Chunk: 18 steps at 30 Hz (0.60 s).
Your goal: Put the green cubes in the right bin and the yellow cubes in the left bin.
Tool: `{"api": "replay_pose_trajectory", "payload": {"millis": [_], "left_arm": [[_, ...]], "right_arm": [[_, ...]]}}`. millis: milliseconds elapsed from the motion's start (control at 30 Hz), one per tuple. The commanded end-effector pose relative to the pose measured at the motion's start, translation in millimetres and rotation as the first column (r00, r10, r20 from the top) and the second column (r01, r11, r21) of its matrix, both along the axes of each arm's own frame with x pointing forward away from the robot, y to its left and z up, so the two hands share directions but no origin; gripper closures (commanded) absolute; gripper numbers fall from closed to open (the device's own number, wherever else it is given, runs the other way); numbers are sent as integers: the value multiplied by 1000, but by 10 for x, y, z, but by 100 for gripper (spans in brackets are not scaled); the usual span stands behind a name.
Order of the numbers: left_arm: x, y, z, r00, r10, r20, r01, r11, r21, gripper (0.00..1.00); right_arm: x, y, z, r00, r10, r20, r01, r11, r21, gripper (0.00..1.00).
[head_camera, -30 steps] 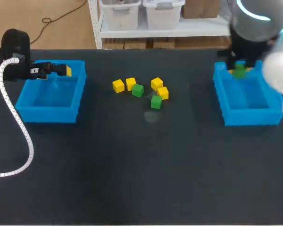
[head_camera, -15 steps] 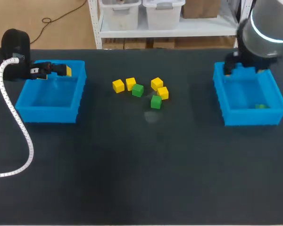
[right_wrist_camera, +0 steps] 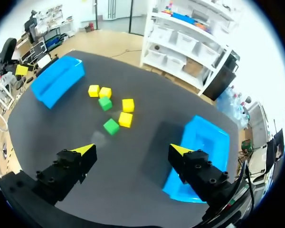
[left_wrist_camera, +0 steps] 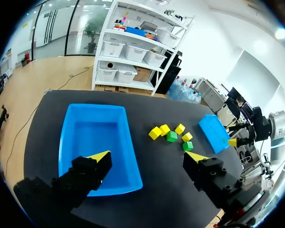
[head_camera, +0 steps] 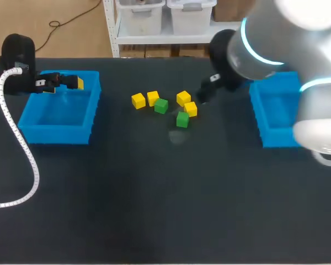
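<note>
Two green cubes (head_camera: pixel 182 119) and four yellow cubes (head_camera: pixel 183 98) lay clustered on the table (head_camera: pixel 154 193) — the right gripper (right_wrist_camera: pixel 131 149), wide and empty, had swung there from the right bin (head_camera: pixel 276 138); the left gripper (left_wrist_camera: pixel 148 156), also wide, hung above the left bin (head_camera: pixel 60 135)

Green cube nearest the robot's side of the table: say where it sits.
In the head view, that small green cube lies mid-table, just nearer the robot than a yellow cube and right of the other green cube.
</note>
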<state>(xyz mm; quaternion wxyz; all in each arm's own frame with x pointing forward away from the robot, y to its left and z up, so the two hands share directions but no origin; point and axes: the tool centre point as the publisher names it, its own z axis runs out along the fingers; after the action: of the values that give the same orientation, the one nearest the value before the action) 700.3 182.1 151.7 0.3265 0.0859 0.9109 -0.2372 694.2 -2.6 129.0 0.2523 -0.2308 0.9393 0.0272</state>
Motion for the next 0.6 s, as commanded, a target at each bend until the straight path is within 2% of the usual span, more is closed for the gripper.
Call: {"api": "replay_pose_trajectory", "payload": {"millis": [33, 167, 400, 600], "left_arm": [[-3, 21, -17, 1000, -6, 7, 6, 1000, -9, 0], [-3, 21, -17, 1000, -6, 7, 6, 1000, -9, 0], [-3, 21, -17, 1000, -6, 7, 6, 1000, -9, 0], [-3, 21, -17, 1000, -6, 7, 6, 1000, -9, 0]], "right_arm": [[117, 340, -115, 996, -38, -87, 32, 997, -64, 0], [84, 553, -264, 980, -146, -138, 134, 987, -93, 0], [-21, 938, -605, 937, -274, -217, 260, 961, -94, 0], [19, 997, -878, 901, -348, -261, 333, 938, -99, 0]]}}
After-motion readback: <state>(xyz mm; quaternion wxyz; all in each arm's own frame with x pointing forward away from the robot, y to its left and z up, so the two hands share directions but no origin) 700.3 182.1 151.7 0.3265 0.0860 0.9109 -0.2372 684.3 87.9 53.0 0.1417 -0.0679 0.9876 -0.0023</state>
